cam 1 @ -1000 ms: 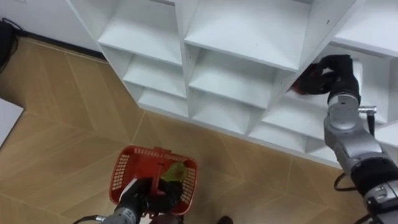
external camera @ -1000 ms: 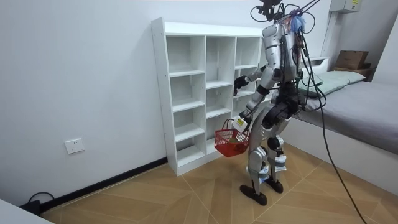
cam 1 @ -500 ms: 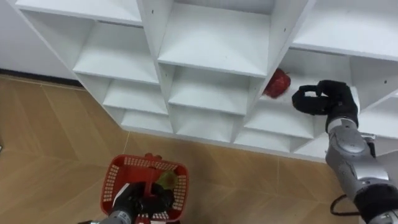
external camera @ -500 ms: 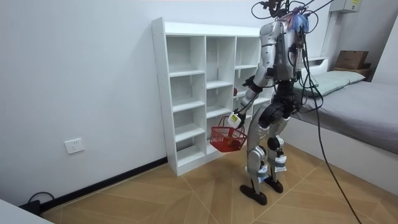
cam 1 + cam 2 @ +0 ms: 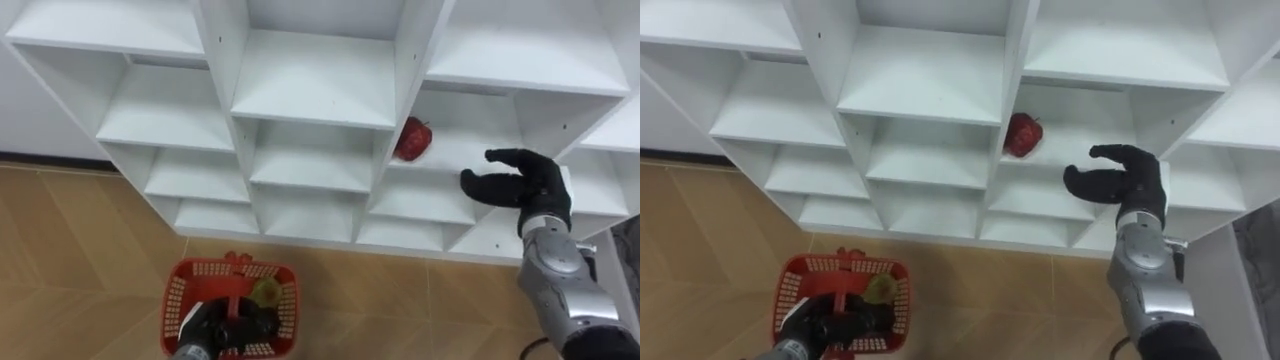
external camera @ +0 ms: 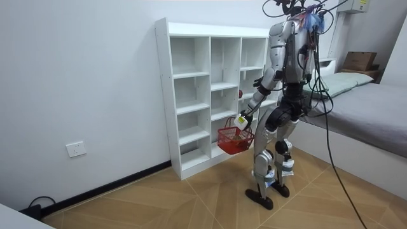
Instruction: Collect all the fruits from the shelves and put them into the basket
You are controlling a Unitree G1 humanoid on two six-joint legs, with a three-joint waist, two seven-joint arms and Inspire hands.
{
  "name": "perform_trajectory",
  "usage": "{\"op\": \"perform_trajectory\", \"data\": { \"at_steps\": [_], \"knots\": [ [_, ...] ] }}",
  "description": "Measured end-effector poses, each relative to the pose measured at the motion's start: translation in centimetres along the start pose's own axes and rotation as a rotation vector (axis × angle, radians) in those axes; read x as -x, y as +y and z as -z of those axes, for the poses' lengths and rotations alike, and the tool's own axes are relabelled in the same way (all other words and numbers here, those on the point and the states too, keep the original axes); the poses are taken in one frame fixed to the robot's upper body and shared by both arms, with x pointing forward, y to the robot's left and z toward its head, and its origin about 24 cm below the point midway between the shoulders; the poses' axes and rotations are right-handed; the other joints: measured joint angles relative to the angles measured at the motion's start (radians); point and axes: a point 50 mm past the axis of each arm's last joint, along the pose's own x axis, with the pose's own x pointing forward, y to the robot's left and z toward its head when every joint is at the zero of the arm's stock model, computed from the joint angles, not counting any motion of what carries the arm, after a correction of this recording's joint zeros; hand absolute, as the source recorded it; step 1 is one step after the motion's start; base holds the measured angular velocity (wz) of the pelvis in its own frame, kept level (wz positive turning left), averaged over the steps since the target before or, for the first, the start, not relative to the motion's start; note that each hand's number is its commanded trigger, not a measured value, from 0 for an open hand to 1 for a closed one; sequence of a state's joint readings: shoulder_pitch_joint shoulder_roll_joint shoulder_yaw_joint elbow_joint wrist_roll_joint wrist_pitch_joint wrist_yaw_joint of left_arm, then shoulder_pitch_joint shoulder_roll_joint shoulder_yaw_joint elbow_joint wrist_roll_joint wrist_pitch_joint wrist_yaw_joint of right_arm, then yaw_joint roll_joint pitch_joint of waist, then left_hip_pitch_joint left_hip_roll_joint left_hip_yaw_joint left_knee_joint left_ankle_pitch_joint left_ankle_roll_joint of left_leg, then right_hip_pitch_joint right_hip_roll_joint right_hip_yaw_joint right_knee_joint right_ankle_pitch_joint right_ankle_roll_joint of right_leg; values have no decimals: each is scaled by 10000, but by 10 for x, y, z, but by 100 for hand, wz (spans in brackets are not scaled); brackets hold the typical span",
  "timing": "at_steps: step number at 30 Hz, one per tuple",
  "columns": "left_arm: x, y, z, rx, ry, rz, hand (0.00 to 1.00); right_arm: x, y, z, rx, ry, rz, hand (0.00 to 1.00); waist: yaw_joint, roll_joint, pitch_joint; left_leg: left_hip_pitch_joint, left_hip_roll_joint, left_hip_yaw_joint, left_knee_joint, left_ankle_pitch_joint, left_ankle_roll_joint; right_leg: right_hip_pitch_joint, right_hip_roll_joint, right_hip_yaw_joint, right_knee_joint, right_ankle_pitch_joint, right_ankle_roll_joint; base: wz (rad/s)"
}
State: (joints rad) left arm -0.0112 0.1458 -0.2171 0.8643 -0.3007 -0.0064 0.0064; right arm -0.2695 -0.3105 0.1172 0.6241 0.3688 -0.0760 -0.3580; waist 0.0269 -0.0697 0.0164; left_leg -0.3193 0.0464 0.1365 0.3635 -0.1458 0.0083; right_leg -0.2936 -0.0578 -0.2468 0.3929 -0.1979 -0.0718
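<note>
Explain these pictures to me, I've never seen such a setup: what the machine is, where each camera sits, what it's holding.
This is a two-legged humanoid robot standing at a white shelf unit. Two pictures come from cameras in its head, looking down; the third is from a camera across the room. Its left hand has its fingers curled round the handle of a red basket with a greenish fruit inside. Its right hand, open and empty, is near a red fruit lying on a shelf, not touching it.

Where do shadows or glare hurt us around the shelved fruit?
Left eye view: red fruit evenly lit, no glare, soft shade behind it; right eye view: right hand reads dark against the white closet; room view: closet interior greyer than its front edges.
</note>
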Motion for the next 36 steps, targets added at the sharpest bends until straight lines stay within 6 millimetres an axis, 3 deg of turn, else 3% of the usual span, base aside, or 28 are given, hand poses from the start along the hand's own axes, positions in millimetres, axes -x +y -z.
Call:
{"op": "perform_trajectory", "data": {
  "at_steps": [5, 14, 19, 21, 31, 36],
  "knots": [
    [0, 2, 0, -134, -42, -135, 100, 0, 0, -12, 1061, -1204, 104, 0, 52, -2, 0, 1, -1, -31, -16, 1, -1, 11, 13, 0, -46, 1, -2, 0],
    [0, 3, 0, -185, -18, -289, 100, 2, 7, -14, 1441, -1448, -14, 0, 94, -129, 18, -52, -10, -20, -40, 1, -1, -23, 7, 11, -109, -6, 12, 0],
    [-1, 4, -2, -318, -15, -163, 100, 0, 9, -21, 1519, -1658, -77, 0, 212, -300, 103, -345, 21, 16, 55, 1, 0, -297, 14, 9, -52, 4, -3, 0],
    [-2, 4, -2, -324, -11, -129, 100, -3, 8, -21, 1705, -1624, -212, 0, 413, -342, 132, -442, 37, 23, 95, 0, 0, -384, 20, -1, -51, 5, -5, 0],
    [-1, 4, 3, -789, 209, 166, 100, -6, 31, -9, 3059, -947, -2131, 0, 845, -329, 197, -545, -44, -101, 82, 1, 1, -438, -71, -161, 40, -76, 17, 6],
    [-1, 5, 7, -919, 416, 164, 100, -7, 33, -8, 3223, -814, -2460, 0, 1120, -332, 280, -828, -78, -137, 118, 6, 11, -675, -113, -221, 76, -94, 43, 5]
  ]
}}
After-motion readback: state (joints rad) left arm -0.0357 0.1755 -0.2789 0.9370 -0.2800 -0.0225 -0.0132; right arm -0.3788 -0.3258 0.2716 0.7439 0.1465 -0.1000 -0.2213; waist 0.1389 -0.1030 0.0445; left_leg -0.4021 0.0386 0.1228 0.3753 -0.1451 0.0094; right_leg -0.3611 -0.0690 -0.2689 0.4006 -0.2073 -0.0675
